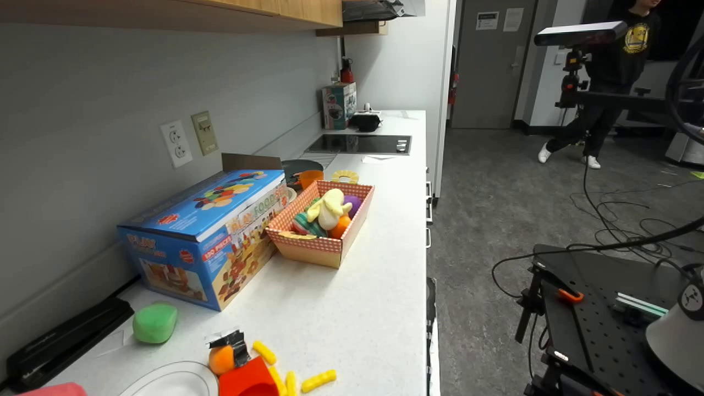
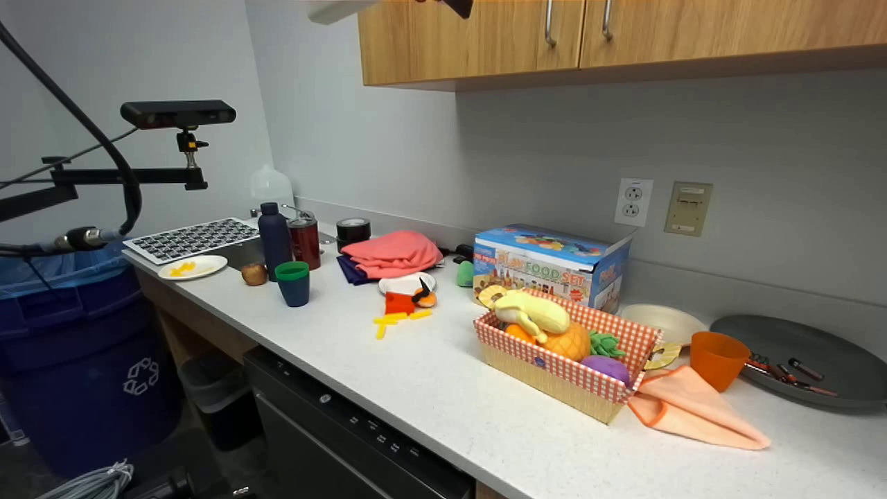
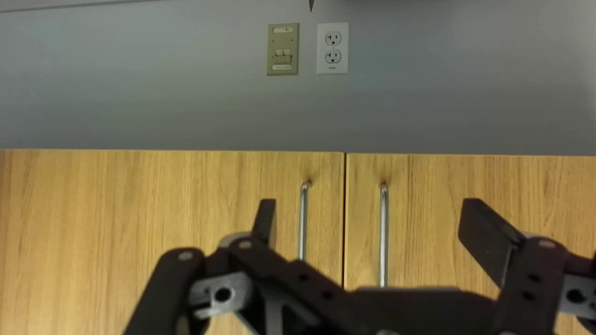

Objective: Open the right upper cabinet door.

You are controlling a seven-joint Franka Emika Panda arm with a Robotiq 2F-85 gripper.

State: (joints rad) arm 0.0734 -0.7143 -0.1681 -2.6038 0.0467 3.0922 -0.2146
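Note:
The right upper cabinet door (image 2: 734, 28) is light-brown wood and closed, with a vertical metal handle (image 2: 607, 19) near the seam. The wrist picture stands upside down, so this door (image 3: 163, 209) lies left of the seam there, its handle (image 3: 303, 218) partly hidden by my gripper. Beyond the seam is the left door (image 3: 465, 186) with its own handle (image 3: 383, 232). My gripper (image 3: 370, 218) stands open in front of both doors, nothing between its fingers. Both handles appear within its span; how far off they are cannot be told. A dark part (image 2: 457, 5), possibly of my arm, shows at the top edge.
Beneath the cabinets runs a white counter (image 1: 379, 308) with a blue play-food box (image 1: 203, 236), a checkered basket (image 1: 330, 247) of toy food, an orange cup (image 2: 719, 360) and a dark pan (image 2: 859, 360). A range hood (image 1: 374, 10) hangs past the cabinets.

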